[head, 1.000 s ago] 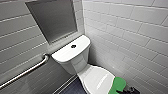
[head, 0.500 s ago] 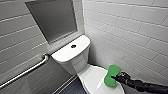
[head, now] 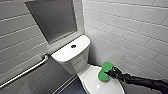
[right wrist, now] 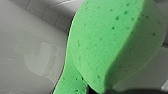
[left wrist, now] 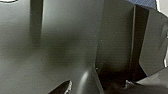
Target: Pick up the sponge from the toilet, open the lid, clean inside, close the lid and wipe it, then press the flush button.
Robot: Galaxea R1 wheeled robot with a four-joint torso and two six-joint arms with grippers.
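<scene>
The sponge point(head: 104, 71) is bright green and stands out sharply against the white toilet. It is a rounded peanut shape with a pinched middle, lying with one lobe farther away and one nearer. The right gripper point(head: 111, 73) is clamped on it from the right side, at about the waist, and the black arm runs off to the near right. In the right wrist view the sponge point(right wrist: 107, 45) shows close up: a soft, matt surface dotted with small darker pores, a broad flat face, a thick curved edge, and a narrower neck where the shape draws in.

The sponge sits over the right part of the lid point(head: 93, 80), toward its far end, near the tank. Whether its lower lobe touches the plastic or hangs just above it cannot be told. The lid is down, smooth and glossy – in the right wrist view it point(right wrist: 30, 50) carries a pale reflection beside the green.

Beyond the lid stands the white tank top point(head: 65, 53), flat and rounded at the front, with the flush button point(head: 73, 46) a small dark round spot in its middle, well apart from the sponge. A grey panel point(head: 53, 20) is set in the wall above the tank, a metal grab rail point(head: 25, 72) slants along the left wall, and white tiles point(head: 130, 32) cover the right wall.
</scene>
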